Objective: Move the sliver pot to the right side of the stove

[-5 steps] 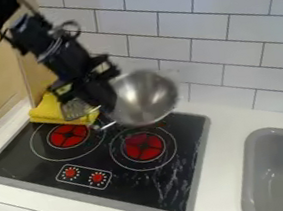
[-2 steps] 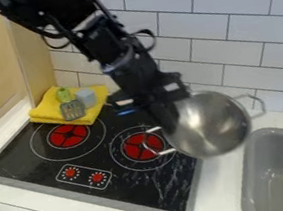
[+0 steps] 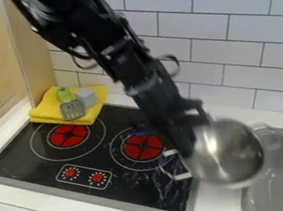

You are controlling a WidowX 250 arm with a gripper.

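My gripper (image 3: 188, 145) hangs over the right edge of the black stove (image 3: 24, 159), at the left rim of the silver pot (image 3: 225, 154), and is shut on it. The pot is tilted, its hollow inside turned toward the camera. It hangs above the counter strip between the stove and the sink, covering the sink's upper left corner. One wire handle (image 3: 181, 176) points left over the stove, and the other lies on the pot's right side over the sink.
On the stove's back left corner lies a folded yellow cloth (image 3: 45, 111) holding a green-handled spatula (image 3: 73, 110) and a light blue block (image 3: 86, 97). The grey sink (image 3: 251, 201) is at the right, and a tiled wall (image 3: 221, 39) rises behind.
The gripper has carried the pot from above the back of the stove to the right and toward the camera. The cloth, once partly covered by the arm, is in full view.
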